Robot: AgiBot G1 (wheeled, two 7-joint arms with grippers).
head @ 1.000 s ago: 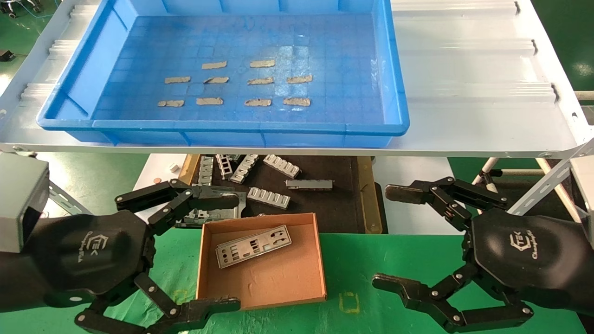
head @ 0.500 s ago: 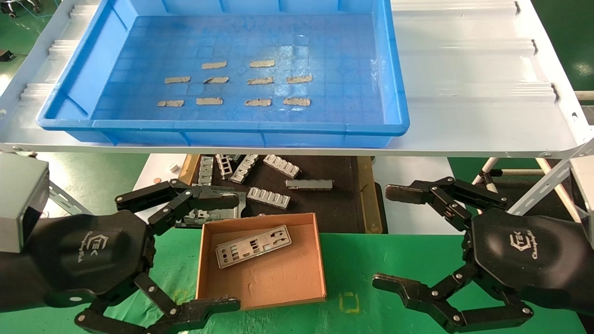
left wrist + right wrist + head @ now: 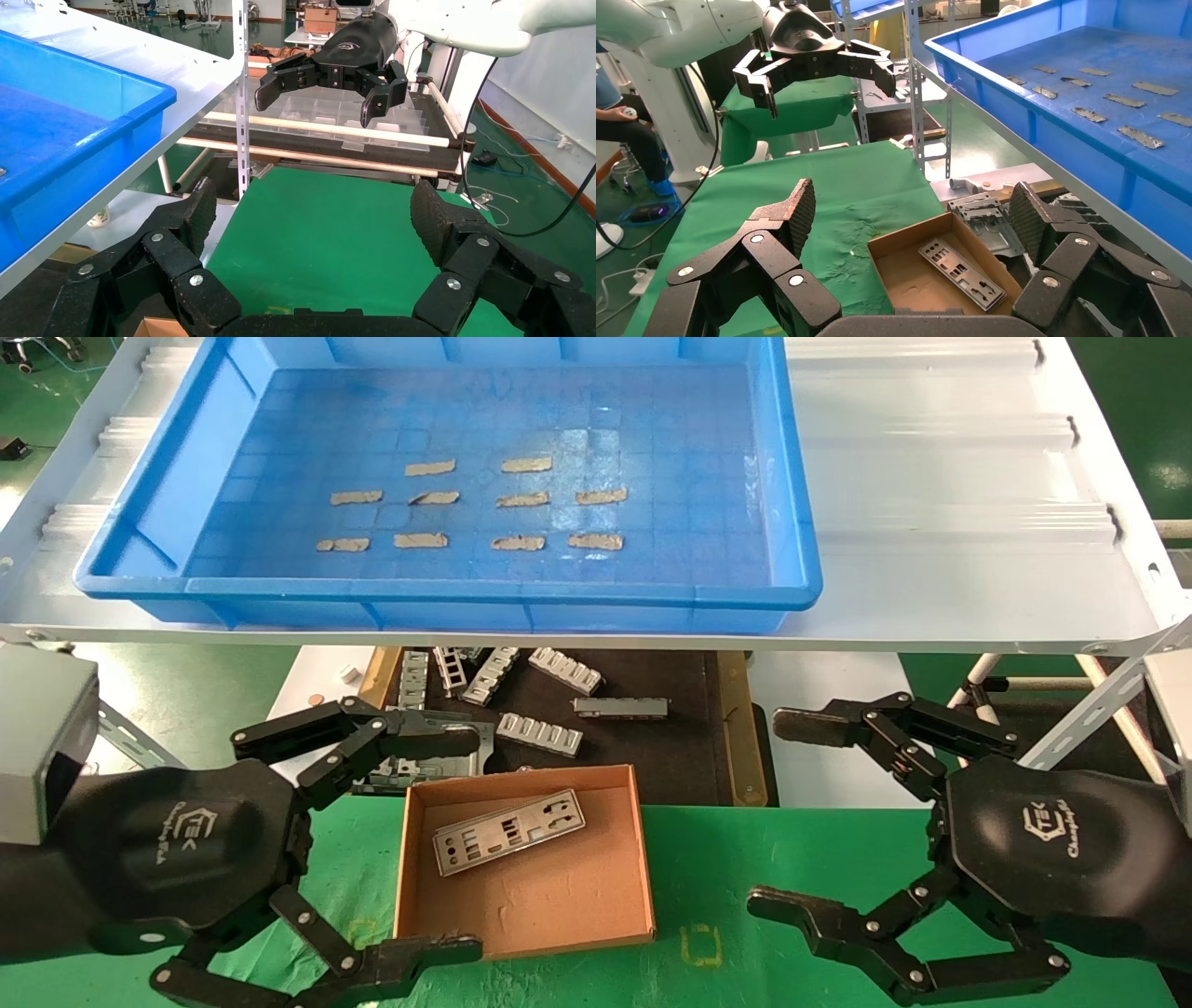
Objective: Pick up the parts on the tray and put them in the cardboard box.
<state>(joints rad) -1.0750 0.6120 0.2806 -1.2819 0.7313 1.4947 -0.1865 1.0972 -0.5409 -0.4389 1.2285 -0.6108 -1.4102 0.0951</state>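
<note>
Up on the white shelf [image 3: 931,477], the tray [image 3: 447,593] holds nothing but short tan tape strips [image 3: 521,500] stuck in rows to its gridded floor; no metal plate lies in it. Below and nearer the robot, the cardboard box [image 3: 521,915] sits on the green tabletop [image 3: 745,868] between the two arms, and one of the parts [image 3: 508,832] lies flat inside it, tilted across the box's far half with its round and rectangular cutouts facing up. The right wrist view shows the same plate [image 3: 961,263] resting on the box floor. Behind the box, a dark brown-edged mat [image 3: 652,747] carries several grey ribbed bracket pieces [image 3: 540,733] scattered loosely, and another silver plate [image 3: 438,752] lies partly hidden behind the upper finger of the left end effector.

The left end effector [image 3: 424,845] hovers just beside the box's left wall, its fingers spread wide and holding nothing. The right end effector [image 3: 792,812] hangs over the green tabletop to the right of the box, well apart from it, fingers likewise spread and empty. Each black housing bears a pale logo with a line of script that is too small to read surely.
</note>
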